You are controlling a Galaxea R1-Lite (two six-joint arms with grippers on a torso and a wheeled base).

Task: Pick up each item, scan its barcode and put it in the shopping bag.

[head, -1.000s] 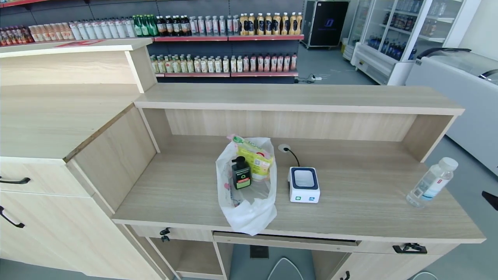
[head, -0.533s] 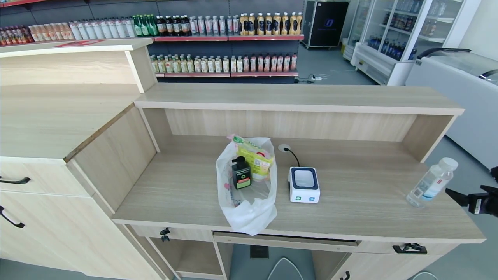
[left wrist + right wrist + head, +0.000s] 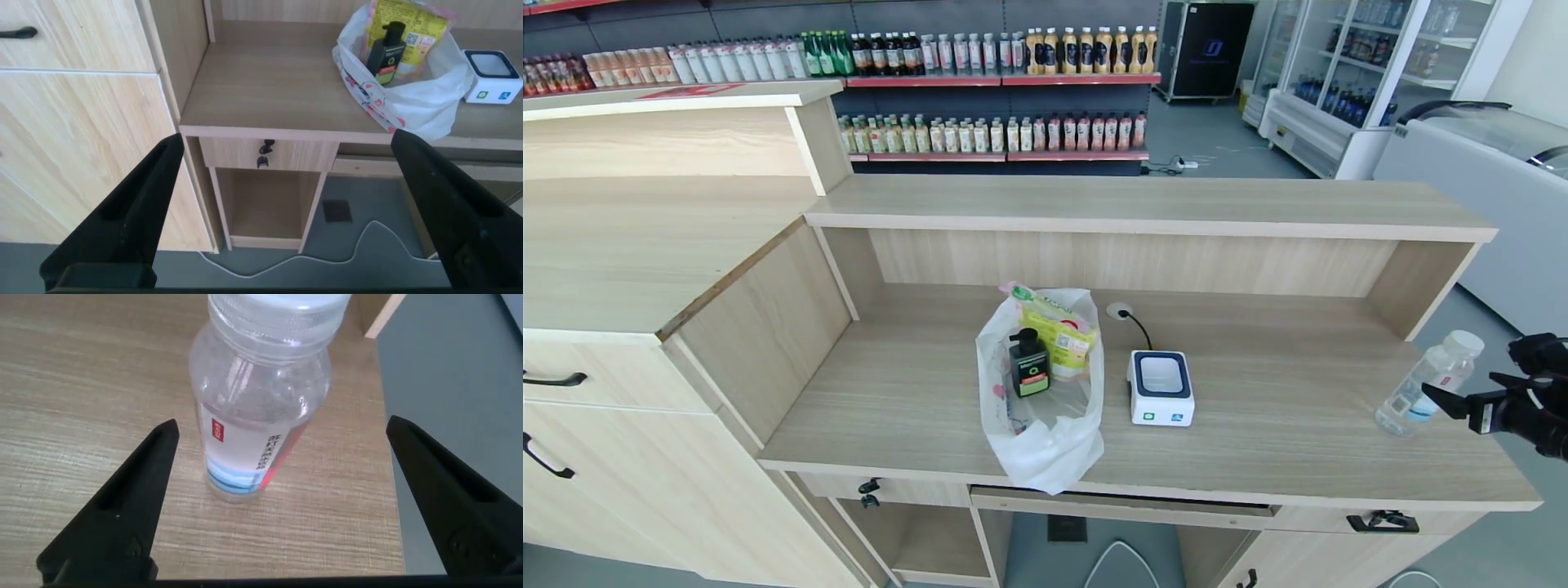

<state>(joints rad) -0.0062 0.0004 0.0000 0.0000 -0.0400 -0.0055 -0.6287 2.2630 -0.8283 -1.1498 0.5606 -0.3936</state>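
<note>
A clear water bottle (image 3: 1427, 384) with a white cap stands upright near the right end of the wooden counter (image 3: 1282, 457). My right gripper (image 3: 1470, 369) hangs open just right of it; in the right wrist view the bottle (image 3: 257, 400) sits ahead of the spread fingers (image 3: 114, 518), untouched. A white shopping bag (image 3: 1045, 445) lies open mid-counter and holds a dark pump bottle (image 3: 1028, 365) and a yellow-green pouch (image 3: 1062, 327). The white barcode scanner (image 3: 1161, 387) stands right of the bag. My left gripper (image 3: 282, 212) is open, low in front of the counter's left end.
A raised ledge (image 3: 1143, 208) and a side panel (image 3: 1429, 286) wall in the counter's back and right. A taller cabinet (image 3: 645, 269) with drawers stands at the left. The scanner's cable (image 3: 1137, 327) runs to a hole behind it. Bare counter lies between scanner and bottle.
My right gripper has come in from the right edge of the head view and moved left, up to the water bottle. Nothing else has moved.
</note>
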